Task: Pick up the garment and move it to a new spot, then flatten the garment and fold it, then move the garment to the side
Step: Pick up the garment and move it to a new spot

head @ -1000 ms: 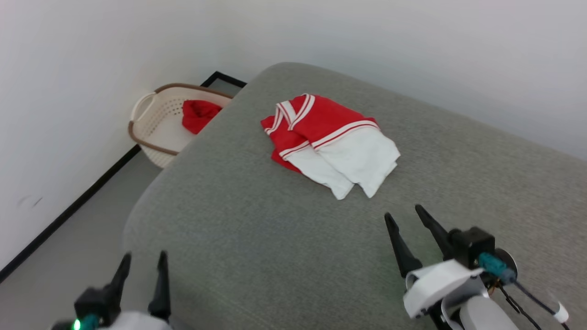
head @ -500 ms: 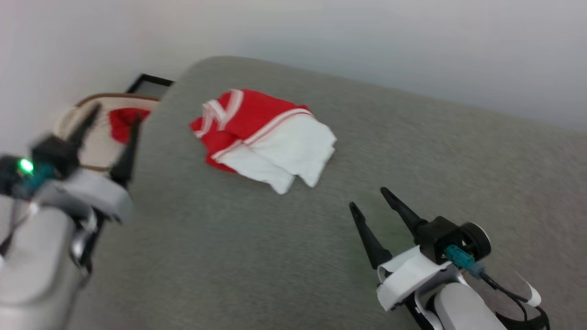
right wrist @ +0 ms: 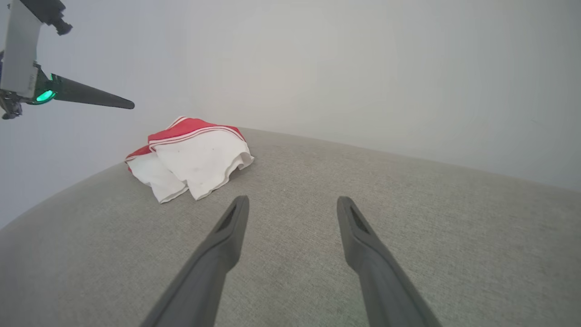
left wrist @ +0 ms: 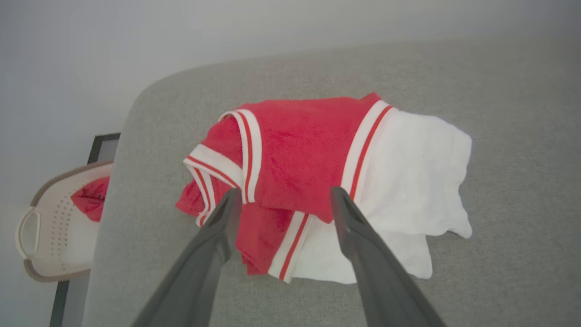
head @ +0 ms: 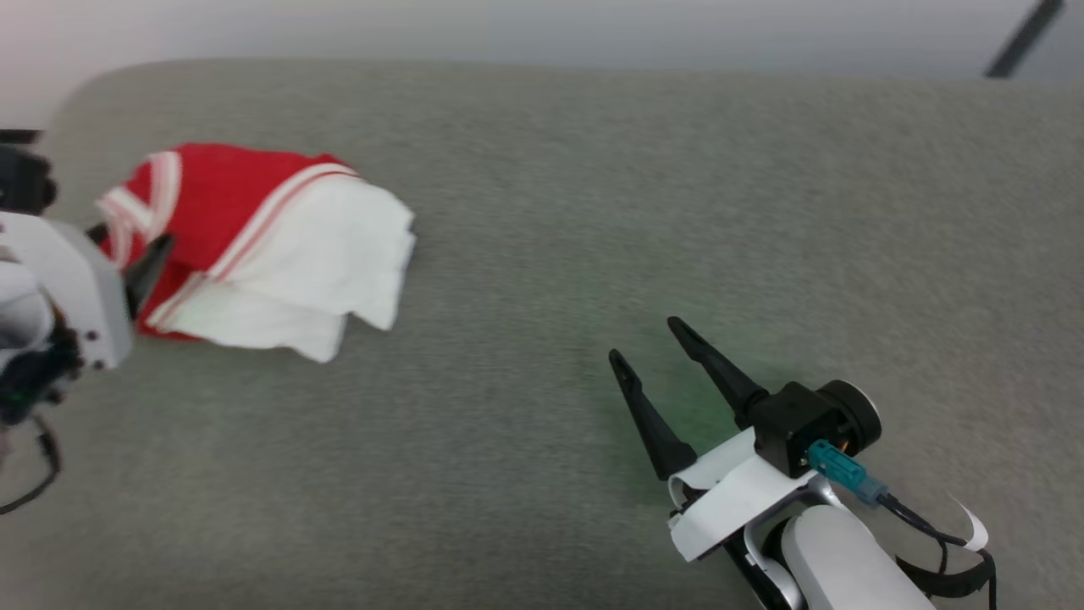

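Garment [left wrist: 313, 150]: red body, white sleeves, red-and-white striped trim. Bench [head: 593, 212]: grey woven fabric. Basket [left wrist: 59, 229]: cream, perforated, brown rim. Cloth [left wrist: 91, 202]: plain red.

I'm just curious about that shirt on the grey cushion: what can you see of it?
The garment is a red jersey-style shirt with white sleeves and red-and-white striped trim, in soft knit-looking cloth. It lies loosely folded and rumpled near the rounded corner of the grey surface, resting on it alone. The left gripper hangs above it, jaws open, not touching.
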`<state>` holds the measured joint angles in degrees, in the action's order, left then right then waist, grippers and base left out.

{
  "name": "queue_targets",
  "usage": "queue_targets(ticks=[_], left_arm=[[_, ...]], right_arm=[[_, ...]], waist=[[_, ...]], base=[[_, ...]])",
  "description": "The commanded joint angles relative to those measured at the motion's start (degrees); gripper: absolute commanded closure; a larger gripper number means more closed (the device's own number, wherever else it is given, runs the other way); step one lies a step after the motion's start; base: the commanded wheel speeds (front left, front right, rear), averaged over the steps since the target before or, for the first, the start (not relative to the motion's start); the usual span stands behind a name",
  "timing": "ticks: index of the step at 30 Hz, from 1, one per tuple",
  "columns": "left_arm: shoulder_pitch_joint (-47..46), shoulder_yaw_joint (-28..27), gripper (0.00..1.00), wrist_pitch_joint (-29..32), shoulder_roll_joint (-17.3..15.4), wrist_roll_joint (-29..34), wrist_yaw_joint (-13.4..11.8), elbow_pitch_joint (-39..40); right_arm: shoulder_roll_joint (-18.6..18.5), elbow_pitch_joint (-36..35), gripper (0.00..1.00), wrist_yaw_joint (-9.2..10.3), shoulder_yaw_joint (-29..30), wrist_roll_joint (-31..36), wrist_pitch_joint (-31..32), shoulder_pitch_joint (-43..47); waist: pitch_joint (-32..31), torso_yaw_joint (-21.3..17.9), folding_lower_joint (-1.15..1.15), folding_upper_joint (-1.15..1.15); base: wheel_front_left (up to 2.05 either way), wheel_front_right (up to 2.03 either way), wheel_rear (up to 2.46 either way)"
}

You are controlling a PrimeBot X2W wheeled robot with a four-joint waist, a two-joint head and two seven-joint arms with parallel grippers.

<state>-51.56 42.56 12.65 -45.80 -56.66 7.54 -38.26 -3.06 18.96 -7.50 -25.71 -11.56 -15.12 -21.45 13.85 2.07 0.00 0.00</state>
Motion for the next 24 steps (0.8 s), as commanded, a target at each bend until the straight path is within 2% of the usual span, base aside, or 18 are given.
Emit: queue_targets(ticks=[1, 5, 11, 19, 24], left_arm=[[-0.65, 0.62, 0.00, 1.14, -0.80, -0.95, -0.13, 0.13], [-2.01, 3.95, 0.00, 7.59, -4.29, -7.92, -0.13, 0.85], [-3.08, 7.04, 0.00, 13.20, -7.77, -14.66, -0.12, 1.22], [-2.98, 10.32, 0.00, 14.06, -9.02, -18.08, -0.17, -1.44], [-2.25, 12.57, 0.00, 14.60, -8.09, -19.64, -0.37, -3.30]], right_arm=[[0.20, -0.31, 0.00, 0.02, -0.16, -0.36, -0.02, -0.60], [0.22, -1.83, 0.00, 0.02, -0.80, -0.85, -0.02, -0.58], [0.21, -4.18, 0.00, 0.02, -1.25, -0.93, -0.02, -1.28], [0.19, -6.78, 0.00, 0.02, -1.63, -0.86, -0.01, -1.05], [0.20, -8.22, 0.00, 0.02, -2.13, -0.87, -0.02, -1.60]], waist=[[5.42, -6.57, 0.00, 0.00], [7.06, -8.78, 0.00, 0.00], [10.68, -11.60, 0.00, 0.00], [14.23, -13.89, 0.00, 0.00], [15.85, -14.73, 0.00, 0.00]], base=[[0.00, 0.00, 0.00], [0.00, 0.00, 0.00], [0.00, 0.00, 0.00], [0.00, 0.00, 0.00], [0.00, 0.00, 0.00]])
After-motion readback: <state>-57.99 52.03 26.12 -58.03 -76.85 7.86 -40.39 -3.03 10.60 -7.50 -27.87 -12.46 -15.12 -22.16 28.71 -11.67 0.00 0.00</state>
